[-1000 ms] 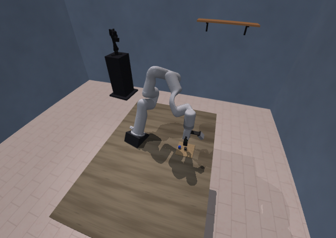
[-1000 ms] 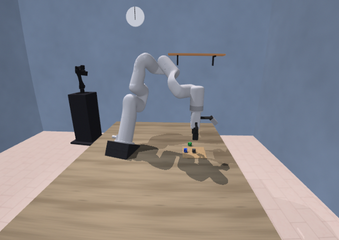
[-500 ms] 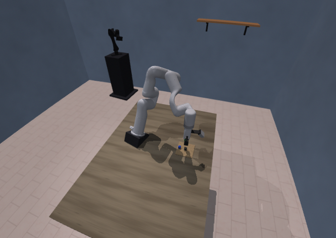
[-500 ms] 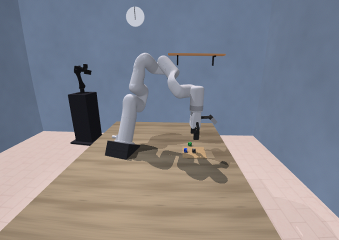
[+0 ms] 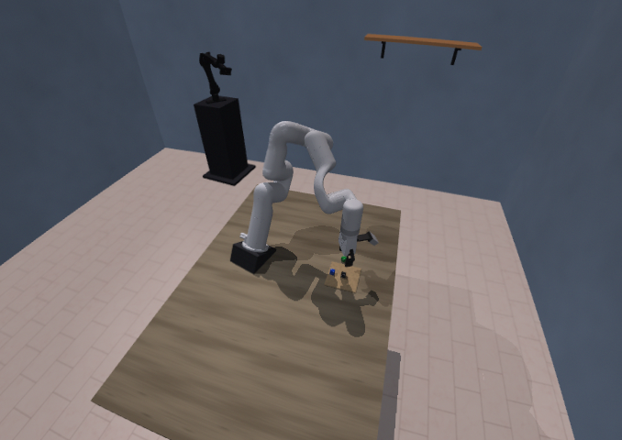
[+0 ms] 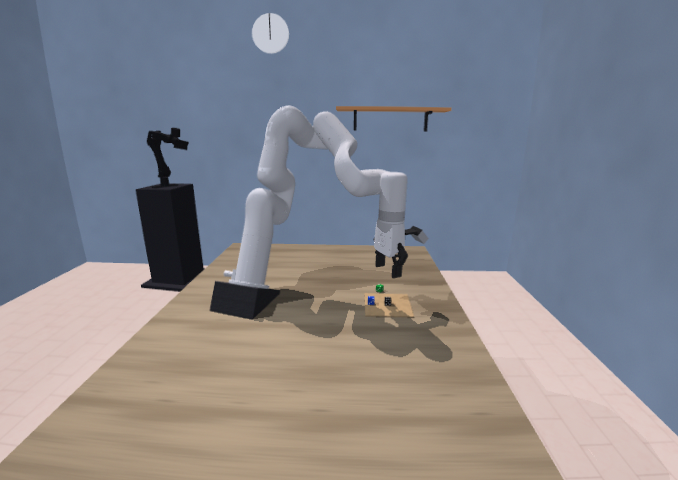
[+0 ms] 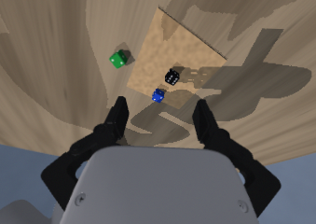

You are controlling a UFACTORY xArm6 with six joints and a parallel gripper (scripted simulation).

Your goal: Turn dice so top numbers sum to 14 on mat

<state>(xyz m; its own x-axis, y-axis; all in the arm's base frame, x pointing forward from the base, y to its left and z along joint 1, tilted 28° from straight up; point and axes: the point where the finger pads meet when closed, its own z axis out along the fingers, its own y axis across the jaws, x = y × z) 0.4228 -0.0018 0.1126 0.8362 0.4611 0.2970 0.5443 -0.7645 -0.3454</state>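
Above the table [image 6: 181,396], the pincer [image 7: 161,122] gapes wide, empty.

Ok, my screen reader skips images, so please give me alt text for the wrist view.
The open gripper hovers empty above a tan mat on a wooden table. A black die and a blue die sit on the mat; a green die lies off it.

Your wooden surface [image 6: 272,396] carries the tan mat [image 7: 184,51], lying flat, and the arm's black base [image 6: 225,305]. The green die [image 7: 117,59] sits directly on the wood, at the mat's nine o'clock in the wrist view.
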